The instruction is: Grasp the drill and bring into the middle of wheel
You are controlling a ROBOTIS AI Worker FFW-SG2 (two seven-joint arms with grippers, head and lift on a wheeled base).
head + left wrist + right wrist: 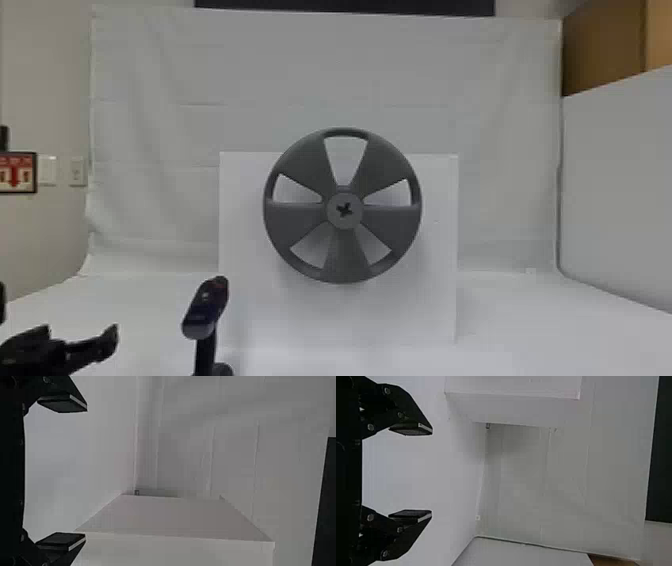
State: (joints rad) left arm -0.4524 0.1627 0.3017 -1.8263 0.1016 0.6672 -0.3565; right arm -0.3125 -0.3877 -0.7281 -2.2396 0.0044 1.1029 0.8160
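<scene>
White cloth point(160, 130) hung as a backdrop, white table point(540, 330) below it, and a white box point(242, 240) against which the wheel point(344, 204) faces me, dark and five-spoked, its hub point(345, 220) marked by a star-shaped hole.

Drill point(205, 310): near side of the table, on the robot's left, just left of the wheel as the head sees it. Body on top, handle below it, base at the lower edge of the head view. Upright, in no gripper.

Left gripper point(85, 472): fingers spread wide, nothing between them. The head view has it low at the left, near the drill but apart. Right gripper point(431, 472): also spread, also holding nothing, over the white table.

Step in hand, as I judge it: the reach for the drill, a job for the left arm, being the closer. Best to drop to handle height first, then slide in level with one finger each side of the grip, so the body isn't nudged over. Close only once the handle sits deep between the pads. A high or shallow bite would likely let the tool tilt, and a straight nose will matter at the hub.
</scene>
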